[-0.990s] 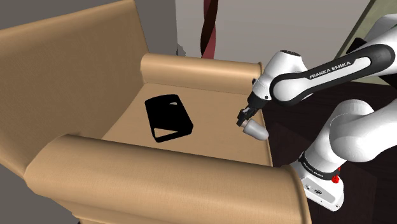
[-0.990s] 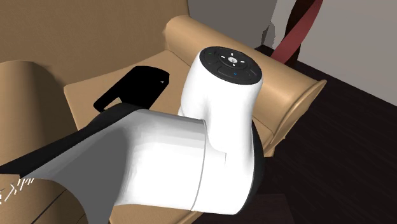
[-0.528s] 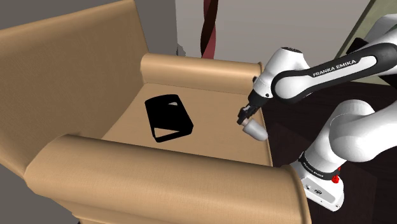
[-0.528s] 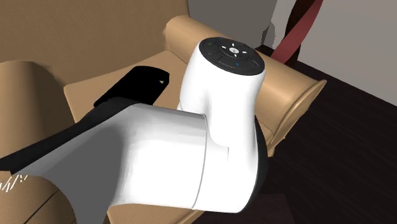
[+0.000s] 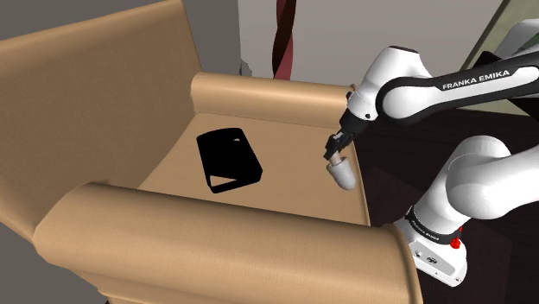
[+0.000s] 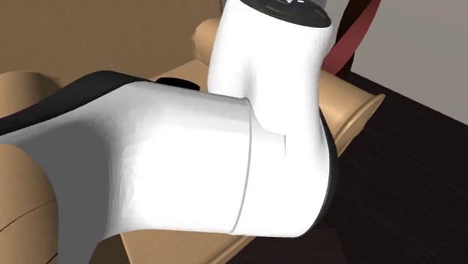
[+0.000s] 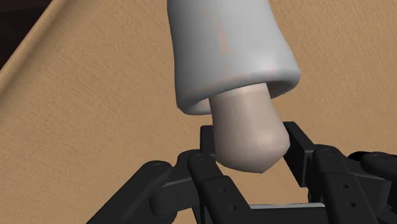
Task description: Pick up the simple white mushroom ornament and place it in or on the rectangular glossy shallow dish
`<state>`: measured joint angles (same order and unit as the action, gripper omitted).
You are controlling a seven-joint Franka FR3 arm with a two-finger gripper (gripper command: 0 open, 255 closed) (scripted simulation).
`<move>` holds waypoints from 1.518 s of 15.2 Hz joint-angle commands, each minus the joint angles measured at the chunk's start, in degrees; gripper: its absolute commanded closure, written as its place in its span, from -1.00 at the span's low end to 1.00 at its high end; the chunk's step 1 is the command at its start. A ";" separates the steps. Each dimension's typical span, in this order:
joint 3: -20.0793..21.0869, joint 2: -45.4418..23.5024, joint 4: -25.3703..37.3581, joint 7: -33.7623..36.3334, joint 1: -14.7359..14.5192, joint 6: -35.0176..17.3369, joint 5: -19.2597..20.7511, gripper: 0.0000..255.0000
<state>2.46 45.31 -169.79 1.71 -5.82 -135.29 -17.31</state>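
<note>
I have the mushroom ornament [image 7: 229,83] by its stem, clamped in the jaws. I judge the grasp done; next comes the carry to the black dish [image 5: 228,160] at the middle of the armchair seat [image 5: 289,151].

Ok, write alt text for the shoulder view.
A black two-finger gripper clasps a pale grey-white mushroom ornament by its stem, cap pointing down, over a tan armchair's seat. A glossy black rectangular shallow dish lies on the seat, apart, toward the shoulder view's left.

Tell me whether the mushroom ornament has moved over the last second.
Yes. In the shoulder view the mushroom ornament, clasped by the gripper, has risen slightly off the seat and shifted a little toward the black dish.
</note>
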 commanded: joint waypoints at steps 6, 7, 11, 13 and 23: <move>-0.11 3.62 3.70 1.38 1.09 7.32 1.55 1.00; -0.12 3.98 4.30 1.57 1.20 8.27 1.73 1.00; 1.12 -1.34 8.52 2.82 0.39 6.87 1.02 1.00; 2.32 -6.85 12.01 3.78 -0.26 4.60 0.35 1.00; 7.54 -30.84 32.18 10.04 -0.83 -0.51 1.66 1.00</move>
<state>9.62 16.58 -139.49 11.15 -6.70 -135.50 -16.01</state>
